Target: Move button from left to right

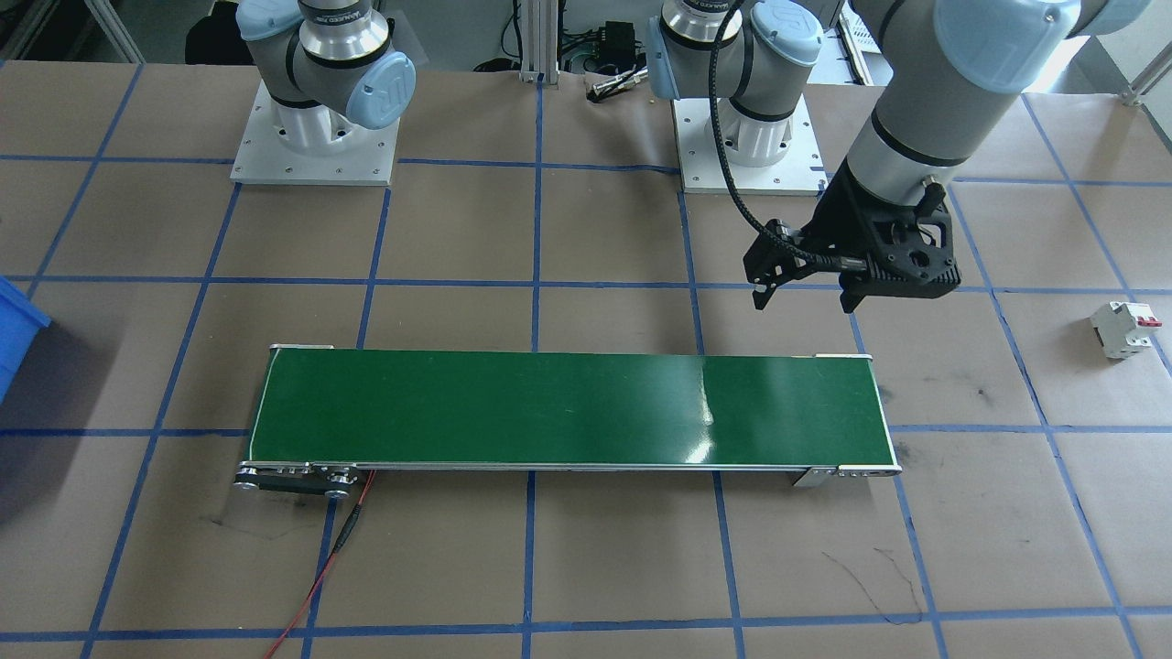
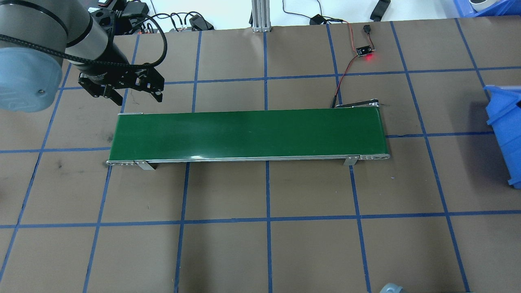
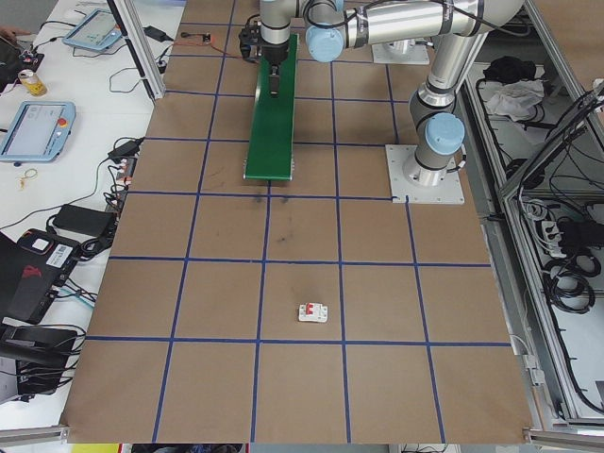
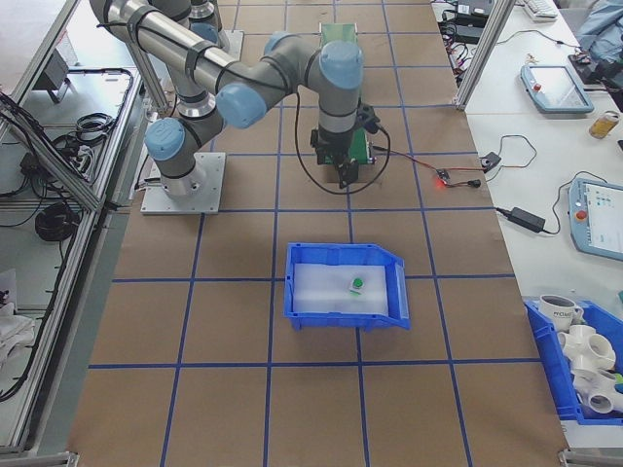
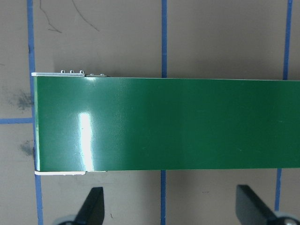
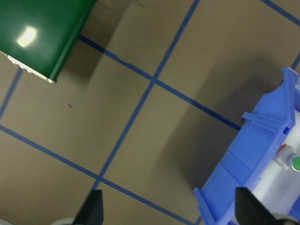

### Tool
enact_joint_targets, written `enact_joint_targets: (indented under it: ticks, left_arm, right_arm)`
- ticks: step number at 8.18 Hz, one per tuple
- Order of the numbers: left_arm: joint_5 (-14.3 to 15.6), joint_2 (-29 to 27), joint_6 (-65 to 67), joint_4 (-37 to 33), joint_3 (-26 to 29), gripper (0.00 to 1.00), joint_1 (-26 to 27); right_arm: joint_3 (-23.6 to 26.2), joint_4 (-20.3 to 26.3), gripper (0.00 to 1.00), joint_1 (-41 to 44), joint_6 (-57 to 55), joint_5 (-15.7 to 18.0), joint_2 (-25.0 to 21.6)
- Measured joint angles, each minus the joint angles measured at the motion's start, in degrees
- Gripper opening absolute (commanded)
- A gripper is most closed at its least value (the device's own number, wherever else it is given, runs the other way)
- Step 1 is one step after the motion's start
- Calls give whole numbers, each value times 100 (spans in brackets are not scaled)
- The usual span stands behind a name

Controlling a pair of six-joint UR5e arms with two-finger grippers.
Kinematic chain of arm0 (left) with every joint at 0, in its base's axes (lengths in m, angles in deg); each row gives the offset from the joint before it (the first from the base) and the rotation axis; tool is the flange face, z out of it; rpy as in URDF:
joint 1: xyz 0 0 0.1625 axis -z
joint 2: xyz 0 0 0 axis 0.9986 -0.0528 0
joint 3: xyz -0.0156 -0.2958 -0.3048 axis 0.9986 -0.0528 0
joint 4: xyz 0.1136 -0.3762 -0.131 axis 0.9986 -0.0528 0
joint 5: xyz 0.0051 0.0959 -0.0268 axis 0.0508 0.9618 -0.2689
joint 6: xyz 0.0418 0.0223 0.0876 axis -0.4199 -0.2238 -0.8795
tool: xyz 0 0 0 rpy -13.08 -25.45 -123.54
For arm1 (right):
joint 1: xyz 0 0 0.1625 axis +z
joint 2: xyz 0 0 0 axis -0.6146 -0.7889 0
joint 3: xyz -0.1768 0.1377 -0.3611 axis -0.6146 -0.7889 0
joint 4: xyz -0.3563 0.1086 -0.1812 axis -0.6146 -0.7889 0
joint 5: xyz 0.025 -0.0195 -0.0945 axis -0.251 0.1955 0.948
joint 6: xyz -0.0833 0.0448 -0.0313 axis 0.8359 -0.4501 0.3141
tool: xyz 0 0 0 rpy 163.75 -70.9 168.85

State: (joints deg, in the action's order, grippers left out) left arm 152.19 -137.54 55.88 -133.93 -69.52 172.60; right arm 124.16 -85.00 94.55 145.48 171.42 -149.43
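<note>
A: We start with the biggest thing, the bench [image 2: 285, 252], brown paper crossed with blue tape lines, running out of every view at the edges.

B: Then the green conveyor belt [image 2: 248, 134] across its middle. We see nothing lying on it, though in the right wrist view only one corner shows.

A: The left arm [image 1: 925, 110] hangs just inward of the belt's left end, on the robot's side of it. The left gripper [image 1: 806, 297] has its jaws spread with nothing between them; in the left wrist view we only catch the two dark fingertips [image 5: 93, 206] at the bottom edge.

B: The right gripper [image 6: 166, 211] sits out of the overhead and front views altogether. From its wrist camera we see two tips wide apart, nothing between them.

A: The blue bin [image 4: 346, 282] is cut off in the overhead and front views; only the right side view shows it whole, on the bench past the belt's right end.

B: Inside it lies the button [image 4: 356, 284], a tiny green dot there. In the right wrist view we get its green cap at the frame edge, the bin wall hiding most of the body.

A: And the white circuit breaker [image 1: 1124, 328], red lever, sits alone, well to the left of the belt.
</note>
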Motion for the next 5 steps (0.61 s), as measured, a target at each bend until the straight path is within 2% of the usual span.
enact_joint_targets:
  ticks: [2,5]
  left_arm:
    - [26,88,-27,4,-21,100,209]
    - [36,115,-33,11,-30,100,274]
  right_arm:
    - [-130,263,100,1082,-1809,-2,-243]
    - [-226,302,100,2678,-4362,194,-275]
